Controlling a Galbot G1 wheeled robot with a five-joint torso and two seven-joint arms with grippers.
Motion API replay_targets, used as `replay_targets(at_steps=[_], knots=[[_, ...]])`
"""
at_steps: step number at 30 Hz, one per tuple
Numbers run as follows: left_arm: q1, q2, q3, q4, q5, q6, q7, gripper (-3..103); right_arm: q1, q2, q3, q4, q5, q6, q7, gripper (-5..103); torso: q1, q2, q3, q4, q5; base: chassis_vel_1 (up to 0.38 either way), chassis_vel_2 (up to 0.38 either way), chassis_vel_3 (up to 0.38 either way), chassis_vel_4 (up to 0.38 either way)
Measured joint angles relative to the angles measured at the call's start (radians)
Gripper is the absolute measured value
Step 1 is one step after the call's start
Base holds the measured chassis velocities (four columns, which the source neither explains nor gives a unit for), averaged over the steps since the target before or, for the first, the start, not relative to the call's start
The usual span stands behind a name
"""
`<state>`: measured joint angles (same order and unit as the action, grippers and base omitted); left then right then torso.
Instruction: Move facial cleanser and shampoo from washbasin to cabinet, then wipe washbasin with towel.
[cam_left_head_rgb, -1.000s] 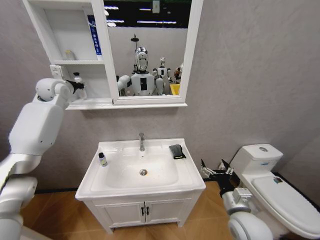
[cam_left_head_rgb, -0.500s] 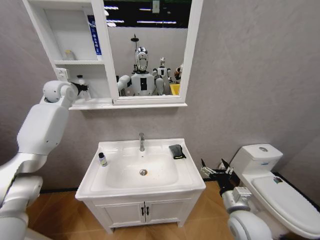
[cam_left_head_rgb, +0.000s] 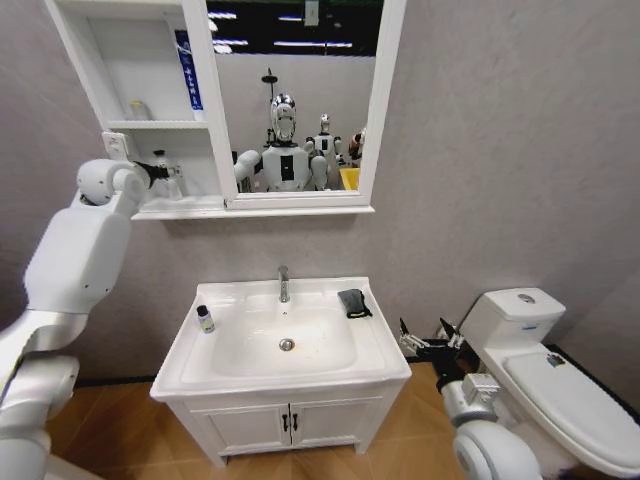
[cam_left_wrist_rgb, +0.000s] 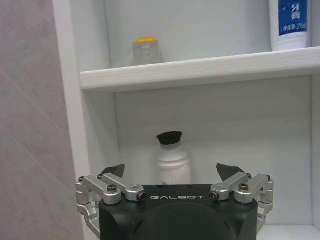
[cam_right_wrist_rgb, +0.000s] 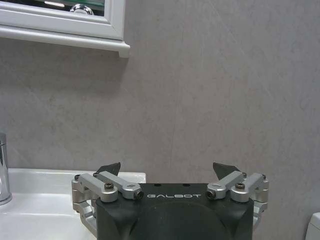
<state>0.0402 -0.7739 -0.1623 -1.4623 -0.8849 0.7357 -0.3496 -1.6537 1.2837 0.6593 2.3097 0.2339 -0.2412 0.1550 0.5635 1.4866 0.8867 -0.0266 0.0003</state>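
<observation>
My left gripper (cam_left_head_rgb: 160, 172) (cam_left_wrist_rgb: 172, 171) is raised to the lowest shelf of the cabinet (cam_left_head_rgb: 150, 125) and is open. Just beyond its fingertips a white bottle with a black cap (cam_left_wrist_rgb: 174, 159) stands upright on that shelf, untouched; whether it is the facial cleanser or the shampoo I cannot tell. A smaller black-capped bottle (cam_left_head_rgb: 205, 319) stands on the washbasin (cam_left_head_rgb: 300, 375) at its left rim. The dark folded towel (cam_left_head_rgb: 353, 302) lies on the back right corner. My right gripper (cam_left_head_rgb: 430, 343) (cam_right_wrist_rgb: 167, 169) hangs open, low beside the basin's right edge.
A yellow-lidded jar (cam_left_wrist_rgb: 146, 50) and a blue-and-white tube (cam_left_wrist_rgb: 287, 22) sit on the shelf above. The chrome tap (cam_left_head_rgb: 283, 284) stands behind the bowl. A white toilet (cam_left_head_rgb: 560, 370) is close on the right. The vanity doors (cam_left_head_rgb: 290, 420) are below.
My left arm swung right toward the shelf, then drew back a little to the left. The right arm has barely moved.
</observation>
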Motion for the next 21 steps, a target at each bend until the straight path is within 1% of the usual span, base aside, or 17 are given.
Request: replay_targets(at_steps=[2,3,4,5,6,7,8,9,10,11,12,13,15,16,18,19,21], knots=[[0.072,0.043,-0.043,-0.09,-0.037,0.0,-0.036,100,0.002,0.004,-0.005,-0.001,-0.006,0.0,0.0,100,0.0,0.0,0.0,0.0003,-0.0008,0.0,0.0,0.0,0.0],[0.072,0.043,-0.043,-0.09,-0.037,0.0,-0.036,100,0.002,0.004,-0.005,-0.001,-0.006,0.0,0.0,100,0.0,0.0,0.0,0.0003,-0.0008,0.0,0.0,0.0,0.0],[0.143,0.076,-0.101,-0.169,-0.083,0.0,-0.073,100,0.002,0.01,-0.01,-0.001,-0.011,0.0,0.0,100,0.0,0.0,0.0,0.0001,-0.0003,0.0,0.0,0.0,0.0],[0.143,0.076,-0.101,-0.169,-0.083,0.0,-0.073,100,0.002,0.01,-0.01,-0.001,-0.011,0.0,0.0,100,0.0,0.0,0.0,0.0001,-0.0003,0.0,0.0,0.0,0.0],[0.217,0.101,-0.162,-0.254,-0.128,0.0,-0.105,100,0.001,0.016,-0.013,-0.001,-0.015,0.0,0.0,100,0.0,0.0,0.0,0.0003,-0.0004,0.0,0.0,0.0,0.0],[0.217,0.101,-0.162,-0.254,-0.128,0.0,-0.105,100,0.001,0.016,-0.013,-0.001,-0.015,0.0,0.0,100,0.0,0.0,0.0,0.0003,-0.0004,0.0,0.0,0.0,0.0],[0.281,0.116,-0.203,-0.319,-0.154,-0.001,-0.125,100,0.0,0.019,-0.014,-0.001,-0.018,0.0,0.0,100,0.0,0.0,0.0,0.0005,-0.0001,0.0,0.0,0.0,0.0],[0.424,0.136,-0.276,-0.428,-0.186,-0.023,-0.163,100,-0.006,0.024,-0.015,-0.001,-0.026,0.0,0.0,100,0.0,0.0,0.0,0.0003,0.0002,0.0,0.0,0.0,0.0],[0.424,0.136,-0.276,-0.428,-0.186,-0.023,-0.163,100,-0.006,0.024,-0.015,-0.001,-0.026,0.0,0.0,100,0.0,0.0,0.0,0.0003,0.0002,0.0,0.0,0.0,0.0],[0.497,0.137,-0.312,-0.47,-0.192,-0.036,-0.181,100,-0.009,0.025,-0.015,0.0,-0.029,0.001,0.0,100,0.0,0.0,0.0,0.0002,0.0,0.0,0.0,0.0,0.0],[0.621,0.129,-0.376,-0.533,-0.193,-0.053,-0.197,100,-0.014,0.027,-0.015,0.001,-0.031,0.003,0.0,100,0.0,0.0,0.0,0.0003,-0.0011,0.0,0.0,0.0,0.0],[0.621,0.129,-0.376,-0.533,-0.193,-0.053,-0.197,100,-0.014,0.027,-0.015,0.001,-0.031,0.003,0.0,100,0.0,0.0,0.0,0.0003,-0.0011,0.0,0.0,0.0,0.0],[0.849,0.075,-0.491,-0.628,-0.147,-0.079,-0.202,100,-0.02,0.033,-0.015,0.005,-0.038,0.007,-0.001,100,0.0,0.0,0.0,0.0005,-0.0002,0.0,0.0,0.0,0.0],[0.849,0.075,-0.491,-0.628,-0.147,-0.079,-0.202,100,-0.02,0.033,-0.015,0.005,-0.038,0.007,-0.001,100,0.0,0.0,0.0,0.0005,-0.0002,0.0,0.0,0.0,0.0],[0.975,0.01,-0.521,-0.665,-0.066,-0.112,-0.168,100,-0.026,0.037,-0.014,0.009,-0.04,0.01,-0.001,100,0.0,0.0,0.0,0.0005,-0.0003,0.0,0.0,0.0,0.0],[0.975,0.01,-0.521,-0.665,-0.066,-0.112,-0.168,100,-0.026,0.037,-0.014,0.009,-0.04,0.01,-0.001,100,0.0,0.0,0.0,0.0005,-0.0003,0.0,0.0,0.0,0.0],[1.066,-0.086,-0.498,-0.639,0.103,-0.222,-0.088,100,-0.032,0.039,-0.012,0.01,-0.045,0.018,-0.001,100,0.0,0.0,0.0,0.0003,-0.0002,0.0,0.0,0.0,0.0]])
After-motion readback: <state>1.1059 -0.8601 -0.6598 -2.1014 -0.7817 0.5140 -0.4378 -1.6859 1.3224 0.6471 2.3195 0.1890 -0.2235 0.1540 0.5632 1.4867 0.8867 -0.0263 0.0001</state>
